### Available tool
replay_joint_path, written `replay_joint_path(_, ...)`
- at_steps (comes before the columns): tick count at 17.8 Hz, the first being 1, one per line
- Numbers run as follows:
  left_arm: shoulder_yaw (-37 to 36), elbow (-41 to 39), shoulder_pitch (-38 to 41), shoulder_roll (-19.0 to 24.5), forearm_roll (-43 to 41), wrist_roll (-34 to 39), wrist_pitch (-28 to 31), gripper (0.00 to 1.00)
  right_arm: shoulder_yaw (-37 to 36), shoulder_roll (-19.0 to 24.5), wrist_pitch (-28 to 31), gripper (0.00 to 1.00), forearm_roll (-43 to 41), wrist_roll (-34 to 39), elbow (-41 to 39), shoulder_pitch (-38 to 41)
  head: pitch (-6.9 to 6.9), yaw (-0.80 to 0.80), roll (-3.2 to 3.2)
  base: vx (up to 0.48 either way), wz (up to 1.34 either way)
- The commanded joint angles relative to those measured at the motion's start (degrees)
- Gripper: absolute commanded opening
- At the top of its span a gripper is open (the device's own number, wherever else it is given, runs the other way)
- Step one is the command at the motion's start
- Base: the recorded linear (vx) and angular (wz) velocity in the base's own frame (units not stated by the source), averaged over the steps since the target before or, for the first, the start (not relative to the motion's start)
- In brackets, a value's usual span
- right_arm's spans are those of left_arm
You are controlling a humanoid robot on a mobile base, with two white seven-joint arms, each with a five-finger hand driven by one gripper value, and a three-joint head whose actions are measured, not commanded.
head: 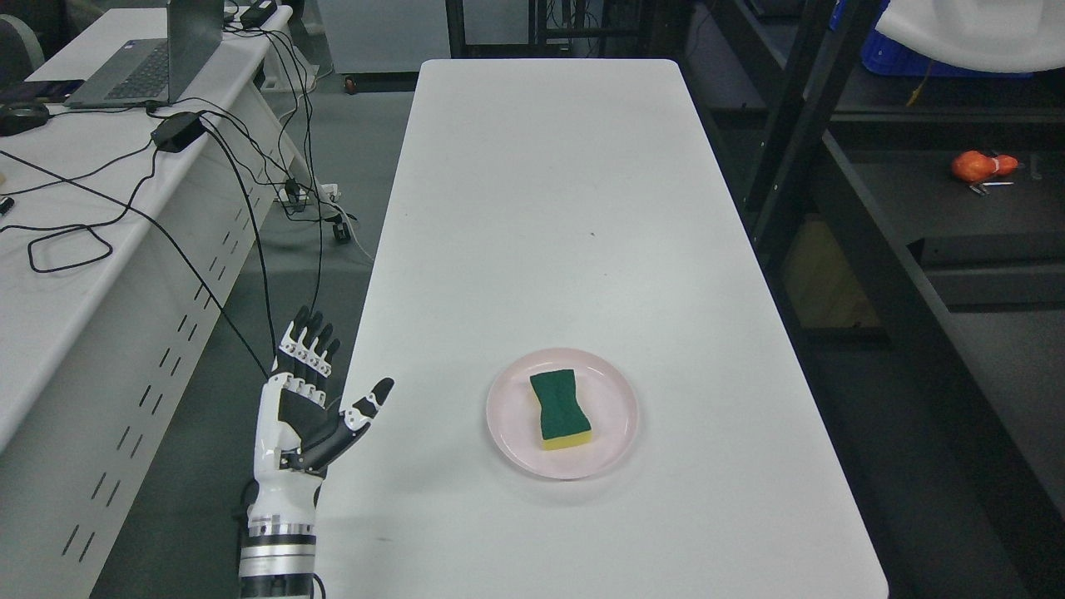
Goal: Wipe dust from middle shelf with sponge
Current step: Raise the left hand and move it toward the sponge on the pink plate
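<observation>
A green-topped yellow sponge (562, 409) lies on a pink plate (611, 445) near the front of the long white table (549, 208). My left hand (320, 391) is raised at the table's left edge, palm up, fingers spread and holding nothing, well to the left of the plate. A dark metal shelf rack (882, 216) stands to the right of the table. The right arm does not show.
A white desk (91, 249) on the left carries a laptop (137, 62), a power brick and trailing black cables. An orange object (982, 165) lies on the rack's shelf at the right. A blue bin sits at the top right.
</observation>
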Motion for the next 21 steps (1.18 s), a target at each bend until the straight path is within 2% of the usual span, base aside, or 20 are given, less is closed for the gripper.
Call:
replay_joint_path(1, 6.1, 4.1, -3.8, 0.5, 0.0, -5.6, -0.3, 0.99, 0.0, -1.0, 4.1, 1.00, 0.0, 0.0, -1.0, 0.0, 0.00, 0.00, 0.00, 0.000, 0.00)
replay_joint_path(5, 8.8, 4.6, -5.4, 0.5, -2.2, -8.0, 11.1, 0.97, 0.0, -1.0, 4.1, 1.00, 0.0, 0.0, -1.0, 0.0, 0.00, 0.00, 0.00, 0.000, 0.00)
replay_joint_path(8, 10.3, 5.4, -11.4, 3.8, -15.3, -13.3, 9.8, 0.97, 0.0, -1.0, 4.1, 1.00, 0.0, 0.0, -1.0, 0.0, 0.00, 0.00, 0.00, 0.000, 0.00)
replay_joint_path(11, 9.6, 7.0, -16.2, 6.9, -28.1, -16.1, 4.4, 0.96, 0.0, -1.0, 4.1, 1.00, 0.0, 0.0, -1.0, 0.0, 0.00, 0.00, 0.00, 0.000, 0.00)
replay_joint_path(15, 6.4, 14.4, -20.5, 8.2, -51.7, -17.3, -11.8, 0.91, 0.0, -1.0, 4.1, 1.00, 0.0, 0.0, -1.0, 0.0, 0.00, 0.00, 0.00, 0.000, 0.00)
replay_joint_path(17, 5.5, 17.5, -24.5, 8.0, -62.0, -17.3, -17.5, 0.89, 0.0, -1.0, 4.1, 1.00, 0.0, 0.0, -1.0, 0.0, 0.00, 0.00, 0.00, 0.000, 0.00)
replay_joint_path(21, -4.2, 21.2, -31.7, 10.7, -72.3, -17.4, -22.5, 0.91, 0.0, -1.0, 4.1, 1.00, 0.0, 0.0, -1.0, 0.0, 0.00, 0.00, 0.00, 0.000, 0.00)
